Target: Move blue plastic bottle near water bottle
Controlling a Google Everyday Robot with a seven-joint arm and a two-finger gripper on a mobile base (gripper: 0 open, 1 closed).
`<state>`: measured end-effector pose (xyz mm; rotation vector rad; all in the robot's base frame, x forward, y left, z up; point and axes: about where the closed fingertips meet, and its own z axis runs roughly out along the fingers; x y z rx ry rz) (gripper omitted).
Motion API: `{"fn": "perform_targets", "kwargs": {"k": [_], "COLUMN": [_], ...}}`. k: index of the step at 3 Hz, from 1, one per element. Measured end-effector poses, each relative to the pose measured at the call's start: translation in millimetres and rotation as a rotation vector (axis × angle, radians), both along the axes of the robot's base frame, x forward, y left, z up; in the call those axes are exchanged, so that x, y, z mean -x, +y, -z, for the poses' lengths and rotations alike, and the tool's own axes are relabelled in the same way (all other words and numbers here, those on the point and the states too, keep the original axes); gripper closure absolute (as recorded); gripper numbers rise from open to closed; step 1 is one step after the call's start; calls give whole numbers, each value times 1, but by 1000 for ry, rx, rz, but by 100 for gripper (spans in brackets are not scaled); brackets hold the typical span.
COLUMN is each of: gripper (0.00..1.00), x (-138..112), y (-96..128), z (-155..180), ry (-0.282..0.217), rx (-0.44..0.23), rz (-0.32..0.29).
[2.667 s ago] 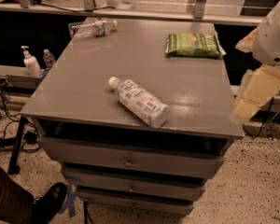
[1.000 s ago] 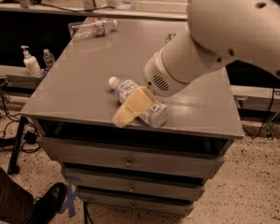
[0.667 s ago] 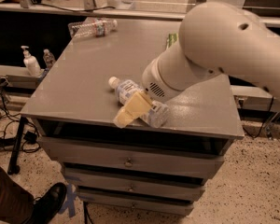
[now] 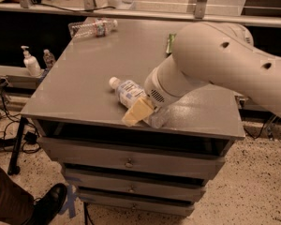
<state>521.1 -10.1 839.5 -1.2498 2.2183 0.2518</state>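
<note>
The blue plastic bottle (image 4: 128, 92) lies on its side near the front edge of the grey cabinet top (image 4: 84, 78), with its white cap pointing to the far left. My gripper (image 4: 136, 112) is down on the near side of the bottle's body, and it hides the bottle's middle. The water bottle (image 4: 92, 27), slim and clear with a colourful band, lies on its side at the far left corner of the top, well apart from the blue bottle.
A green packet (image 4: 170, 43) at the far right of the top is mostly hidden by my arm. A white pump dispenser (image 4: 30, 63) and a small bottle (image 4: 49, 58) stand on a low shelf to the left. Drawers (image 4: 129, 162) face front. A shoe (image 4: 47, 205) is at bottom left.
My arm has swung in from the right side of the table and come down at the blue bottle. Over the last second it shifted only slightly. Neither bottle has moved.
</note>
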Motion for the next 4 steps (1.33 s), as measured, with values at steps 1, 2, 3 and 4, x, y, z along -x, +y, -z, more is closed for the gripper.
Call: {"fn": "perform_targets", "kwargs": {"k": [1,2,3,4], "gripper": [40,64,87,100], "x": [-5,-10,-15,-22], "y": [-4,-4,-5,-7], "z": [6,-1,-14,-29], "ry": [27,46,65,81], "rx": [8,2,-17,-43], "rz": [17,27,50,73]}}
